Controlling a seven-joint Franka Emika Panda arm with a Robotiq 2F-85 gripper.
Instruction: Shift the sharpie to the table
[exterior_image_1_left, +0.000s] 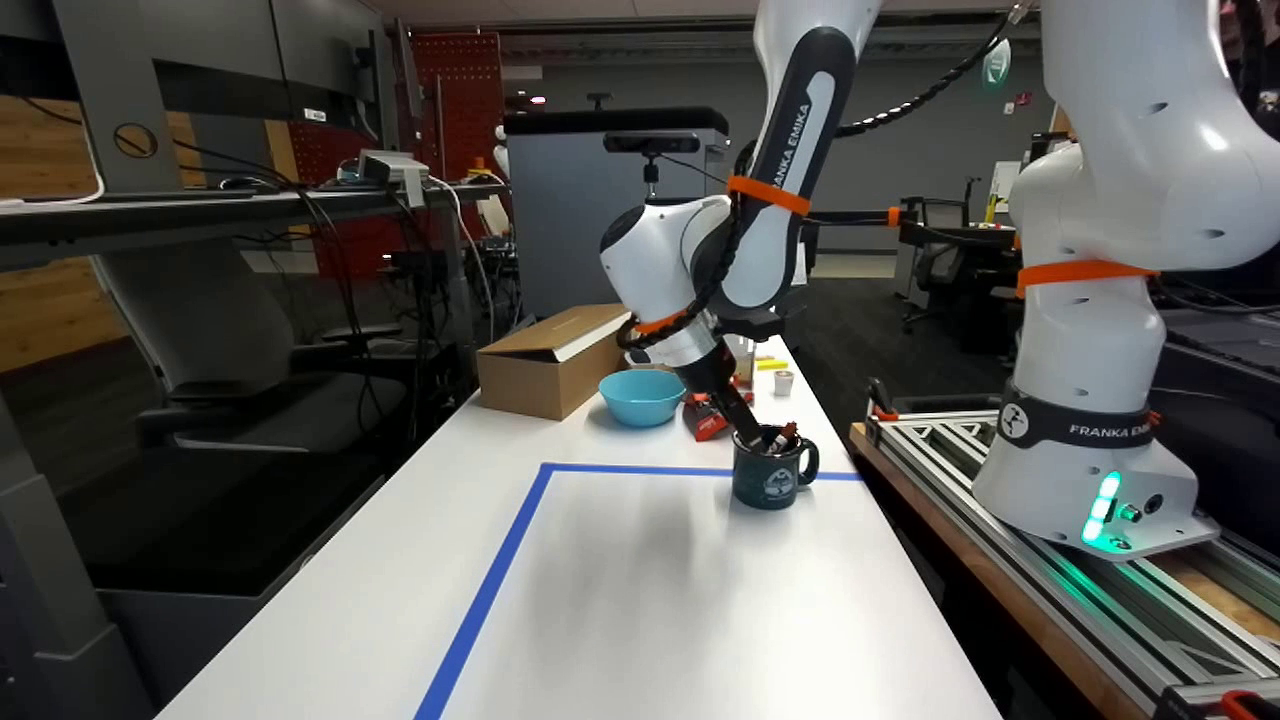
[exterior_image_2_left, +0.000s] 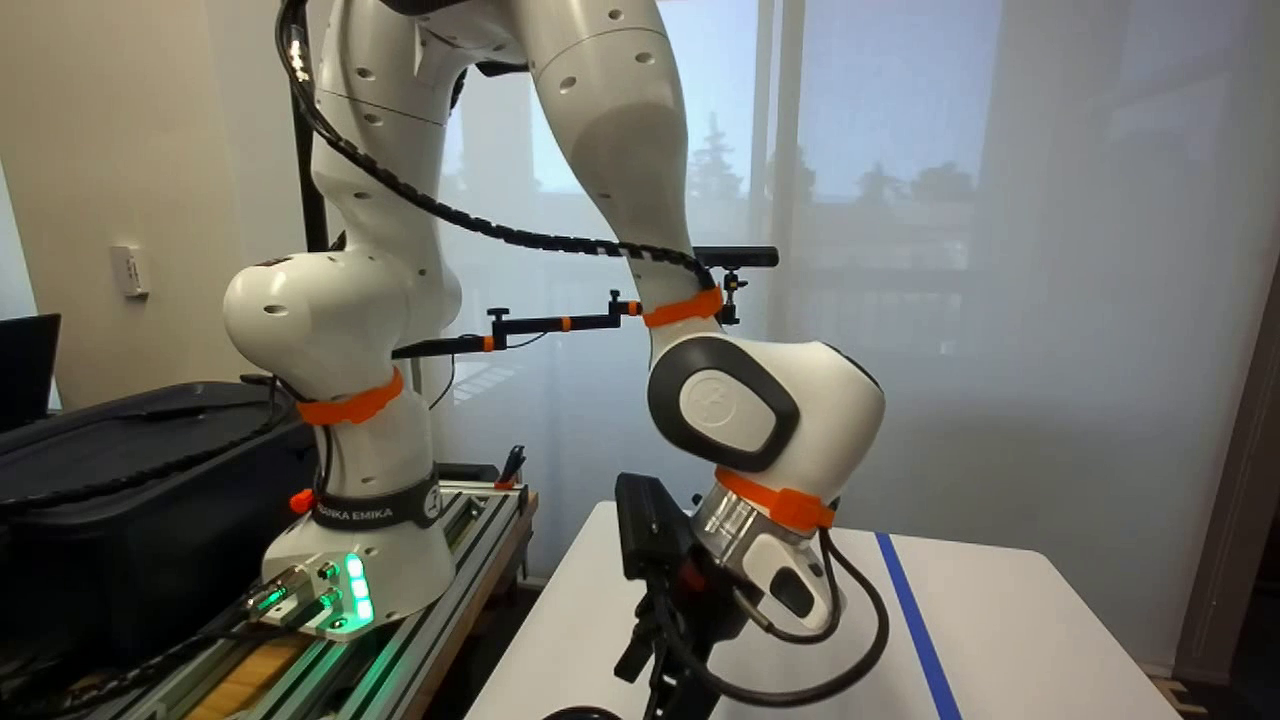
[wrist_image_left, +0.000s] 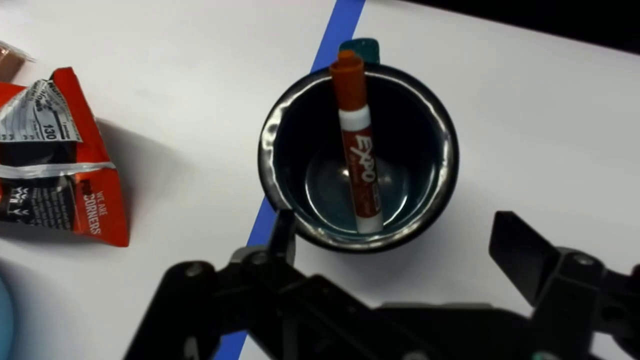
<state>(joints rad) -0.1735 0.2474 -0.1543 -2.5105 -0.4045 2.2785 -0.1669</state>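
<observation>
The sharpie is an Expo marker (wrist_image_left: 359, 170) with an orange-brown cap, a red label and a white end. It leans inside the dark green mug (wrist_image_left: 451, 150), cap up at the handle side. The mug (exterior_image_1_left: 760, 485) stands upright on the white table (exterior_image_1_left: 620, 570), on the blue tape line; the marker's top (exterior_image_1_left: 787, 434) shows above its rim. My gripper (wrist_image_left: 393, 222) is open and empty, jaws wide apart. In the wrist view one fingertip overlaps the mug's near rim; I cannot tell if they touch. In an exterior view the gripper (exterior_image_1_left: 752, 436) slants down at the mug's mouth.
A red snack bag (wrist_image_left: 100, 200) lies beside the mug. A blue bowl (exterior_image_1_left: 642, 398) and a brown cardboard box (exterior_image_1_left: 530, 382) stand farther back. A small white cup (exterior_image_1_left: 783, 383) is near the far table edge. Blue tape (exterior_image_2_left: 915, 625) outlines part of the table.
</observation>
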